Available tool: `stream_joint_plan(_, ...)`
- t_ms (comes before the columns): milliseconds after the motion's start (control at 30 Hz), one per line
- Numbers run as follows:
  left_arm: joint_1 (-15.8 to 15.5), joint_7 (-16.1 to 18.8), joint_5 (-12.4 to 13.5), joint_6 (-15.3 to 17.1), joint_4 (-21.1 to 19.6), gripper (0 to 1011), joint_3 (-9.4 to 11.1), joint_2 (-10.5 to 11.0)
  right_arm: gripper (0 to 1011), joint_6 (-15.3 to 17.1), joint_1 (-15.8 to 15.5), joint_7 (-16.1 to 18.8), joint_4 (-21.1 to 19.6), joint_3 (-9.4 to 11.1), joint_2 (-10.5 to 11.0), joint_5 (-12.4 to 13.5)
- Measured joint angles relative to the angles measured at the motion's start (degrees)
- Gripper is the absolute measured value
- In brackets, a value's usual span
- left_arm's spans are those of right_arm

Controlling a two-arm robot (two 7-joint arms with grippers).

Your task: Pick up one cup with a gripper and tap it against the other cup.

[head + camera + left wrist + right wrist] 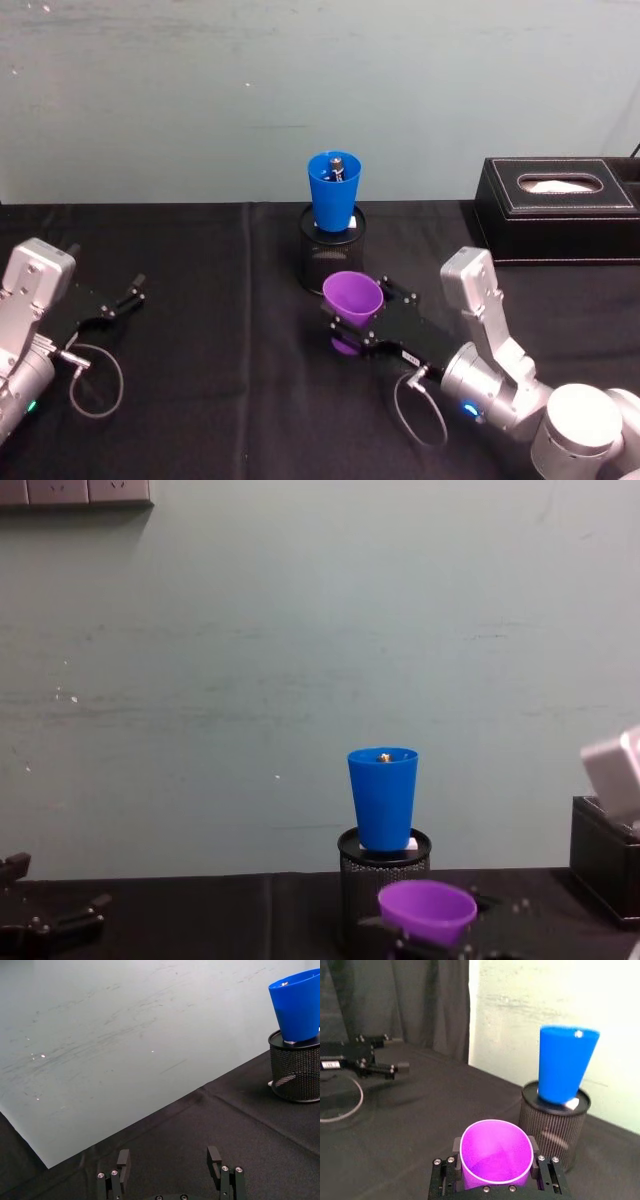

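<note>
The left gripper (122, 298) rests at the table's (200, 400) left, jaws parted wide and empty, well apart from both cups. At centre the right gripper (360, 315) is closed on the purple cup (352, 292), and the right wrist view shows one jaw against each side of its wall below the rim. Just behind it the blue cup (334, 190) stands upright on a mesh holder (330, 258); the head view shows a small dark item inside it and a tissue box (555, 210) far right.

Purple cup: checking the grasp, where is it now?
In the head view the purple cup is just right of centre, upright between the right gripper's fingers, directly in front of the mesh holder carrying the blue cup.
</note>
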Motion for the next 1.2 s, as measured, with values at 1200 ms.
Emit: stream_joint_plan(1200, 0.00, 0.00, 0.00, 0.00, 0.00, 1000, 0.00, 0.00, 735, 19.68, 3.16, 0.86, -19.07, 0.82, 5.28, 6.00)
